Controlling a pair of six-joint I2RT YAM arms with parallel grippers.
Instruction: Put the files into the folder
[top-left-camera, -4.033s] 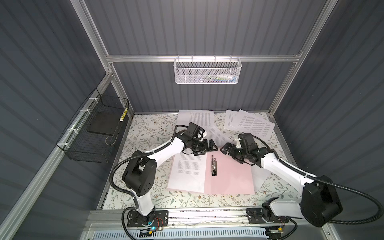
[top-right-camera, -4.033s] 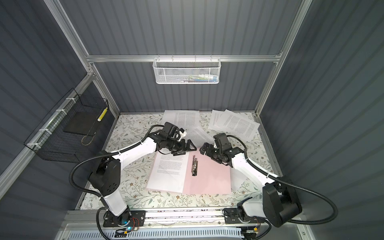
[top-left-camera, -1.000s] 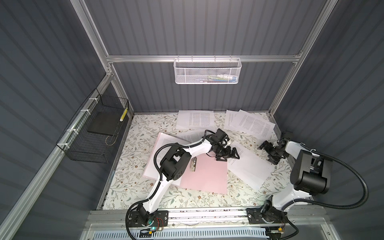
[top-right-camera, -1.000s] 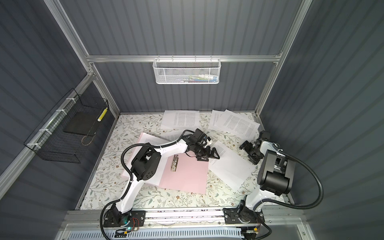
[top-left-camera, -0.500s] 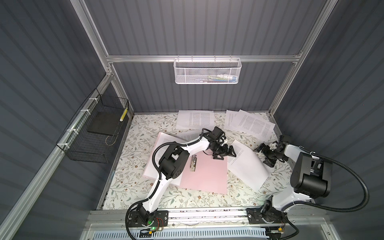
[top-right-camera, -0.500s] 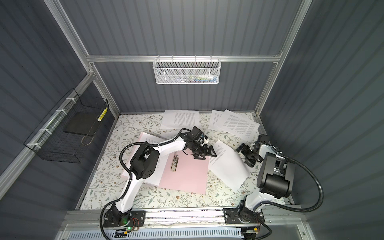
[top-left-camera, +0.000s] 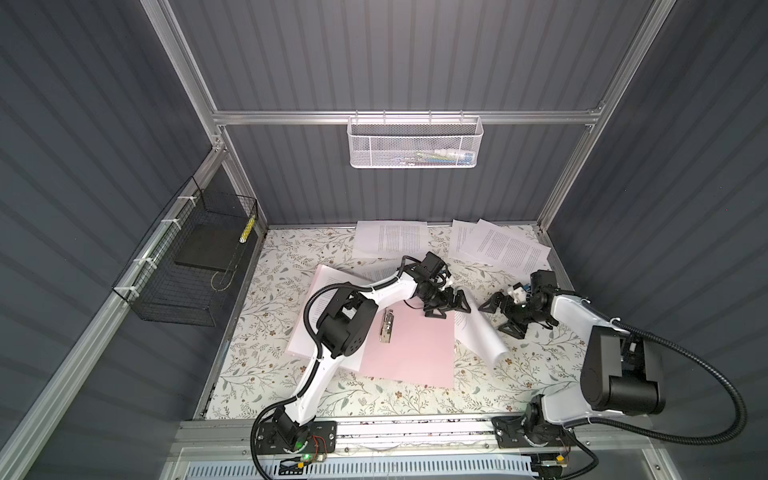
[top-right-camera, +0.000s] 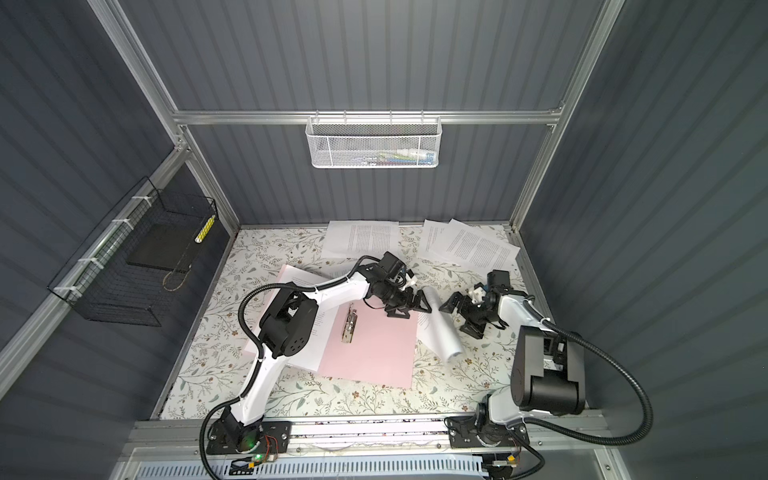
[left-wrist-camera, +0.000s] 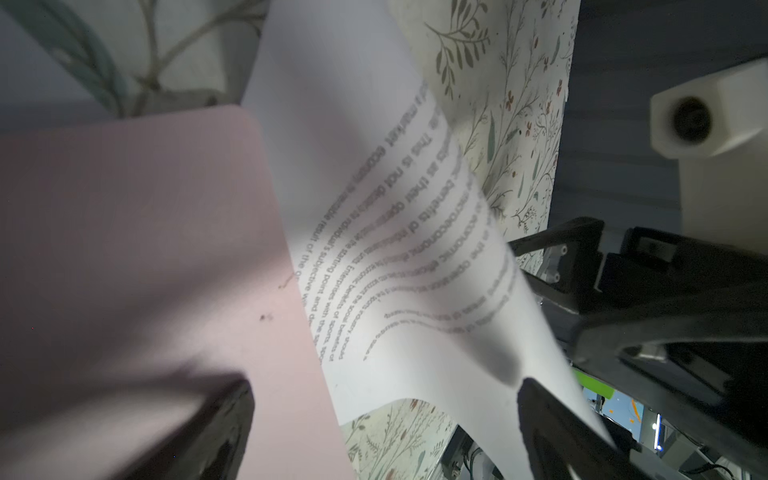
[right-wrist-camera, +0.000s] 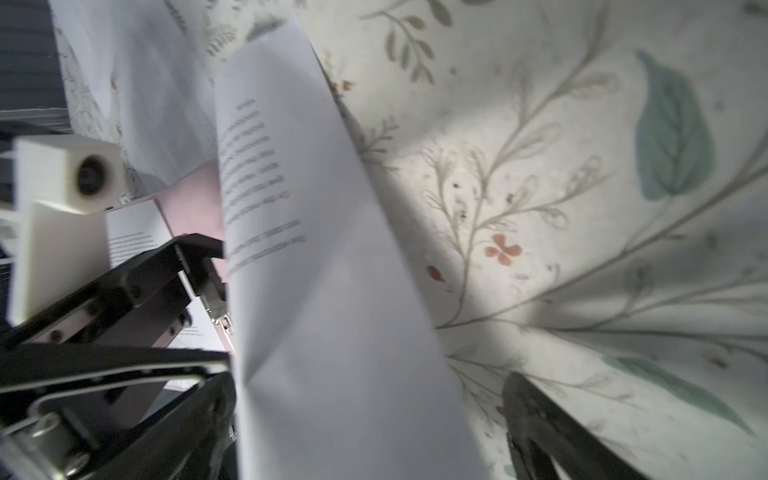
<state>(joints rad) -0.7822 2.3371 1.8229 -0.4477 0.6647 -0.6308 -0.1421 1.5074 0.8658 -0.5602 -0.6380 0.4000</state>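
Top views: folder (top-left-camera: 409, 349) is lying open mid-tabletop (top-left-camera: 266, 332), with files (top-left-camera: 390, 241) lying at the back. Curled sheet (top-left-camera: 482, 336) is bowing up just right of folder, between left claw (top-left-camera: 449, 308) and right claw (top-left-camera: 496, 318). Both are gaping wide and gripping nothing.
Left wrist: curled sheet (left-wrist-camera: 395, 249) is arching beside the pink edge.
Right wrist: curled sheet (right-wrist-camera: 332, 291) is standing up off tabletop.
Judging it light, floppy and slippery, so pinching the raised free edge is looking best.
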